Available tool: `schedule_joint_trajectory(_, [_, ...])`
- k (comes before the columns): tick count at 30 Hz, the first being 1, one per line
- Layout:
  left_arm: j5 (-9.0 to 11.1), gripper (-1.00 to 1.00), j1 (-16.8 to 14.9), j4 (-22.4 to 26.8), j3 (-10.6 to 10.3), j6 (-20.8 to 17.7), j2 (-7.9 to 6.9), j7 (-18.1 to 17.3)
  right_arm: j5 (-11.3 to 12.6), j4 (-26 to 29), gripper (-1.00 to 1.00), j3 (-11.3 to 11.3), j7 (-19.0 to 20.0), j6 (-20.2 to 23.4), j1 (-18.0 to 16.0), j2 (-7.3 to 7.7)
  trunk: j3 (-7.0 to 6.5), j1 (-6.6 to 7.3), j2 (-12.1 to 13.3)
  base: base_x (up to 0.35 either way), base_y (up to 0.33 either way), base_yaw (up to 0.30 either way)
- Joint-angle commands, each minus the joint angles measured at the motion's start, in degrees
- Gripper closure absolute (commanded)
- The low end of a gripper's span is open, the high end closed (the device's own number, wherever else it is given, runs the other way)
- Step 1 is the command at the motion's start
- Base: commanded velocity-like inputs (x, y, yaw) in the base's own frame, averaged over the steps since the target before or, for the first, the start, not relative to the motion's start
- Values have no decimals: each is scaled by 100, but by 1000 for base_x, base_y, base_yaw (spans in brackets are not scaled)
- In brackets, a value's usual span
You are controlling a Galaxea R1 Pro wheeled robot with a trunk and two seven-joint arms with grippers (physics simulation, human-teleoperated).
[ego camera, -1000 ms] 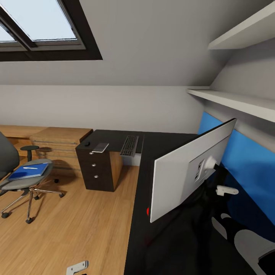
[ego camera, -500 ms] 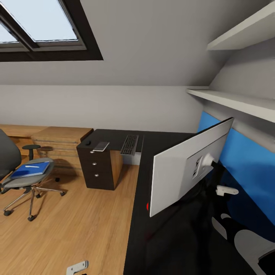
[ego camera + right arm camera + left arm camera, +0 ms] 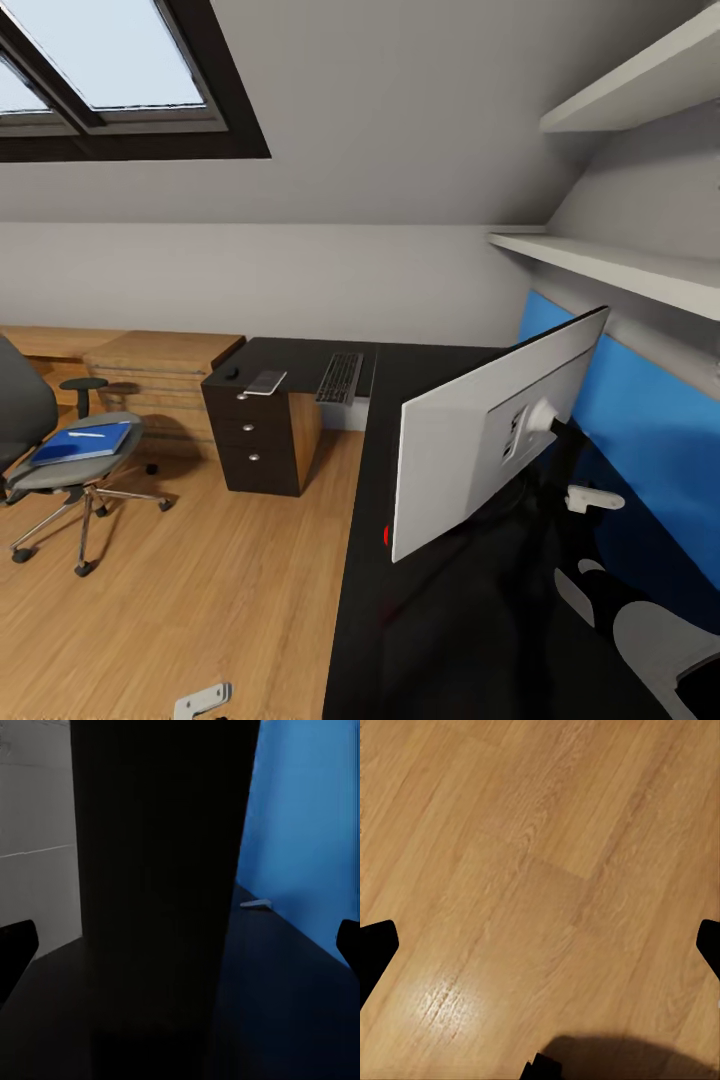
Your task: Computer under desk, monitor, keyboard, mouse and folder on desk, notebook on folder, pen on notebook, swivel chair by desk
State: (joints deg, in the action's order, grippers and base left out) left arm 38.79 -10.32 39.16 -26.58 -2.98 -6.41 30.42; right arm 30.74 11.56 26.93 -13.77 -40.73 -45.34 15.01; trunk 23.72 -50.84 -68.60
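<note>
We look across an attic bedroom w/ sloped grey walls, a skylight (image 3: 100, 60) and a light wood floor (image 3: 220, 590). The long L-shaped glossy black desk (image 3: 430, 640) fills the lower right. On it stands the wide monitor (image 3: 470, 440), its white back twd us, in front of a blue wall panel (image 3: 650, 440). The grey upholstered swivel chair (image 3: 50, 460) w/ chrome star base sits at far left, well apart from the desk. A black drawer unit (image 3: 250, 440) w/ silver knobs is under the desk's far end.

The flat bright blue folder (image 3: 80, 443) lies on the chair seat, a thin pale pen (image 3: 85, 435) on top. The slim silver-grey keyboard (image 3: 340, 379) lies on the desk's far arm. Left of it is the small notebook (image 3: 266, 382), then the small dark mouse (image 3: 231, 375).

Our left gripper (image 3: 540, 945) hangs over bare floor, fingertips (image 3: 375, 945) spread wide, holding nothing. Our right gripper (image 3: 180, 945) points at the monitor's black stand, fingertips (image 3: 15, 945) also spread wide.
</note>
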Motion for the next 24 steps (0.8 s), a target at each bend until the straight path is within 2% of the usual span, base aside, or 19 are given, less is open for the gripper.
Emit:
schedule_joint_trajectory(1, [18, -100, -5, 15, -36, -27, -9, 52, 11, 3, -100, 49, -47, -5, -5, 3, 7, 2, -4, -218, 0, 0])
schedule_joint_trajectory(24, [17, -100, -5, 14, -31, -27, -9, 52, 18, 4, -100, 58, -45, -5, -2, 2, 7, 2, -4, -320, 0, 0])
